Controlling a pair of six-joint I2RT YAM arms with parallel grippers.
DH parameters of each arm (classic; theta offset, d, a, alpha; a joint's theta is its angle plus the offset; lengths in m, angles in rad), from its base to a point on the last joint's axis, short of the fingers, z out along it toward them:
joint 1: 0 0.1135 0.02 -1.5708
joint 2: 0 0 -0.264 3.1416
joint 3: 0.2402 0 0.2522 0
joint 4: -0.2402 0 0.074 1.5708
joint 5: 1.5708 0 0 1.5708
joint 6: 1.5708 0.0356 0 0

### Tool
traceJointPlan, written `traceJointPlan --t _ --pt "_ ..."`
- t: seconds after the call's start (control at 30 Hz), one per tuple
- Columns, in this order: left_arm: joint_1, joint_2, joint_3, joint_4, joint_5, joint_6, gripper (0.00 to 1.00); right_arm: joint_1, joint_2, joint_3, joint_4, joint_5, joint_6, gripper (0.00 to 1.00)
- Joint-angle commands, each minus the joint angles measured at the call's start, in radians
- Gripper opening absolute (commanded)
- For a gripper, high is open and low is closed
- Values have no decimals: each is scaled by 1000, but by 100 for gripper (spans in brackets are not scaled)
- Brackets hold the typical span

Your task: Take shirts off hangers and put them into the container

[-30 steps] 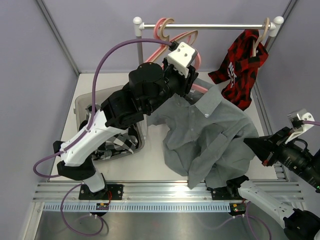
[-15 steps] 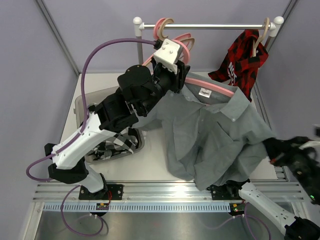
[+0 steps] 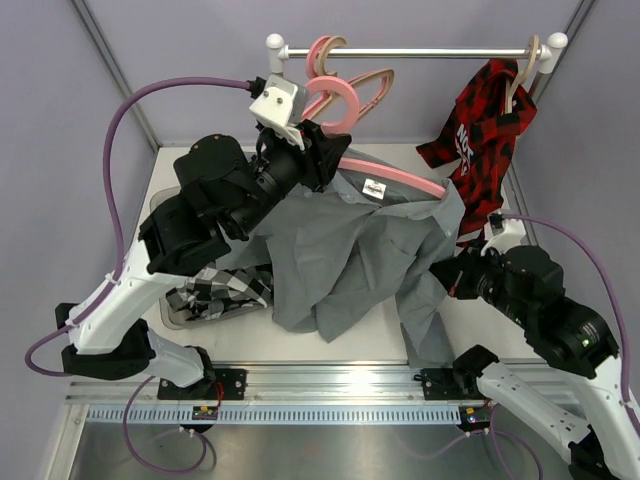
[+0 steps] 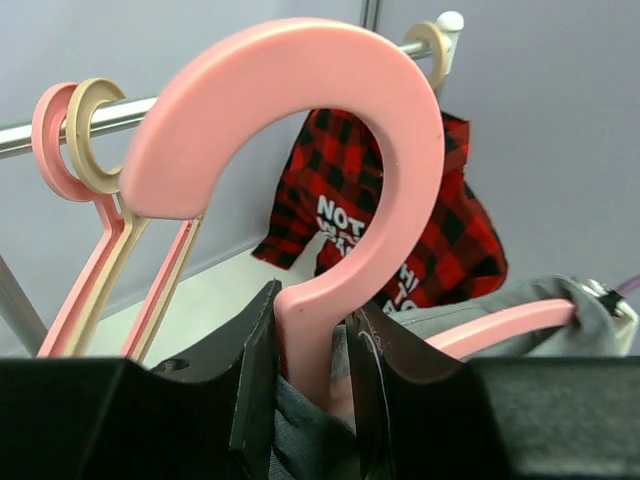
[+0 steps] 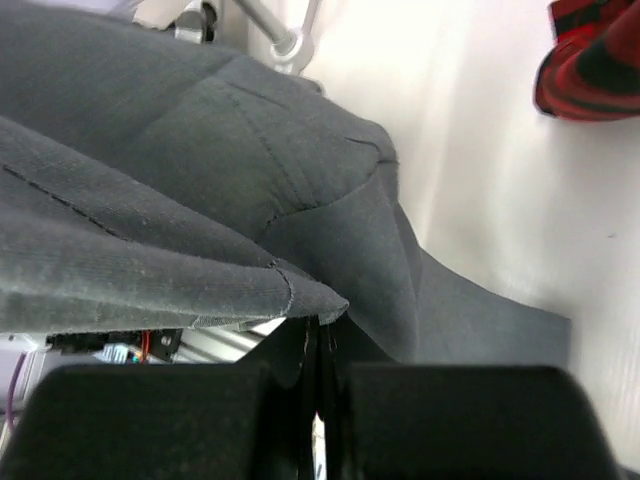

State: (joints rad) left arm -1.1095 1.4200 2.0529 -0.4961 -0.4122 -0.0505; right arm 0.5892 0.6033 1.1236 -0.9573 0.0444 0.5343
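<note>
Below the rail (image 3: 430, 52), toward its left end, the left tool (image 4: 310, 350) is clenched on the neck of the pink hanger (image 3: 400, 175), just under its big hook. The grey shirt (image 3: 340, 260) droops from that hanger in loose folds over the tabletop (image 3: 350, 340) in front of the rail. The right tool (image 5: 318, 340), further out from the rail, is pinched shut on a fold at the shirt's edge.

The cloth looks light and limp, so I'd expect it to sag, bunch and slip off the smooth hanger arm once tugged. It needs holding by an edge or the collar, not the middle. The hanger looks stiff and slick, and the neck seems the sensible spot for it.

The red-and-black plaid shirt (image 3: 480, 130) hangs at the rail's right end. White letters reading "NOT" show on it in the left wrist view; the lines beneath I can't make out. The grey shirt has a small white neck label (image 3: 377, 186), too small to read.

The container (image 3: 200, 319) sits forward of the rail's left end, mostly under the left arm, with the black-and-white plaid shirt (image 3: 215, 290) in it.
</note>
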Motion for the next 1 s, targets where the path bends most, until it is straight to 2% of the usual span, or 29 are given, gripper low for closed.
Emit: traceJointPlan --t 0.0,0.07,0.17,0.33,0.47,0.53,0.6,0.63,0.67,0.7,0.73,0.83,0.97 --pt "4 -50 61 180 20 -121 0 1 -63 71 -68 150 1 0" --pt "4 -62 29 180 -8 -112 0 0 -146 174 -141 263 30 0" --pt "4 -81 -10 183 -57 -94 0 0 -293 225 -202 383 70 0" --pt "5 -115 -89 205 -146 -69 0 1 -289 344 -363 476 56 0" --pt "4 -104 -63 209 -148 -63 0 0 -289 236 -310 340 99 0" --pt "4 -98 -60 226 -135 -78 0 0 -280 118 -265 254 125 0" --pt "4 -84 -54 229 -134 -89 0 0 -267 -32 -125 134 133 0" --pt "4 -78 -53 235 -113 -113 0 0 -213 -82 -1 -17 133 0" --pt "4 -72 -51 240 -91 -133 0 0 -156 -158 59 -106 122 0" --pt "4 -55 -48 246 -39 -170 0 1 -37 -178 109 -179 106 0" --pt "4 -44 -33 246 -8 -193 0 1 -1 -198 220 -277 98 0" --pt "0 -10 -17 252 71 -248 0 8 29 -206 320 -246 86 0" --pt "-10 -6 -28 264 87 -264 0 9 95 -128 344 -262 73 0"
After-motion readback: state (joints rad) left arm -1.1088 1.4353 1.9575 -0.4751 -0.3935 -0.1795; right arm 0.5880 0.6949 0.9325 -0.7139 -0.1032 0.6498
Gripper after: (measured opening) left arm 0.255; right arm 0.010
